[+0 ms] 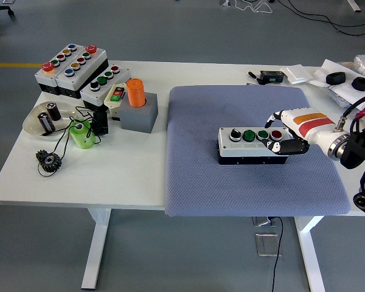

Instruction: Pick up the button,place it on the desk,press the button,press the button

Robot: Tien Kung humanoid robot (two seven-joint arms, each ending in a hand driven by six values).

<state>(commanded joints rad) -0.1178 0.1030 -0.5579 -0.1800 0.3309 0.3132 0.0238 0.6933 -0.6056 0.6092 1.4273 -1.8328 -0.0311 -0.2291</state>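
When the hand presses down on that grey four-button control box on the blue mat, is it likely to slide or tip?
The grey four-button control box looks low, wide and flat-based, so tipping seems unlikely. It sits on the textured blue mat, which probably resists sliding. The right hand works at the box's right end, at the green button beside the red one, so an off-centre press might rock it slightly on the soft padding.

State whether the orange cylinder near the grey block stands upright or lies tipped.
Upright: the orange cylinder stands on end atop the grey block, its round top facing up.
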